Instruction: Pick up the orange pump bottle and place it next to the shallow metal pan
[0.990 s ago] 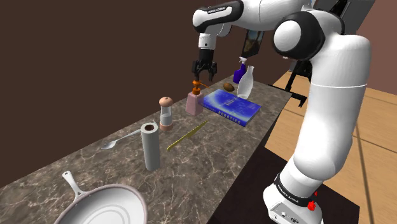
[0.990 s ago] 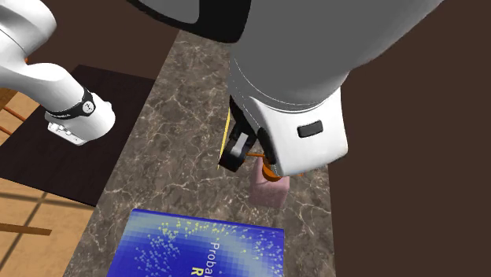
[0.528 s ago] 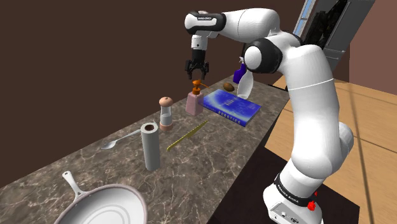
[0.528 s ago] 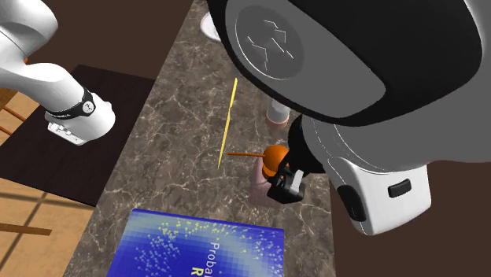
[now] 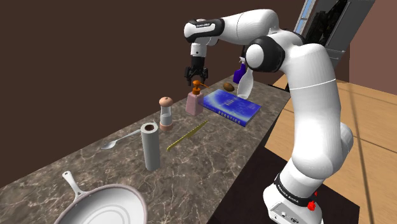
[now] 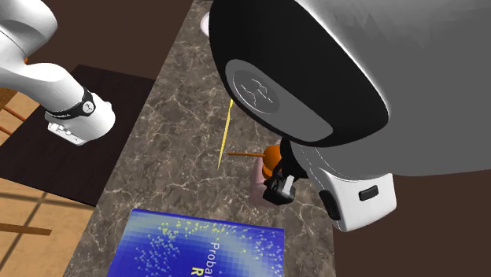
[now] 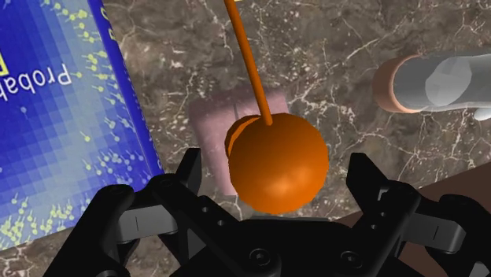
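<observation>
Gripper (image 5: 196,77) has dropped closer over the pump bottle (image 7: 277,161), jaws spread either side of its orange head without touching. A grasp seems next. The pan (image 5: 108,205) lies well apart, at the shoulder view's near left.

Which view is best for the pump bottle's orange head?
Wrist view: the pump bottle sits centred, head large, between open fingers. Shoulder view shows it small and far off. In the second exterior view the arm covers most of it.

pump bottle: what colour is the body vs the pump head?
Pale pink body, orange pump head; the wrist view shows it best.
</observation>
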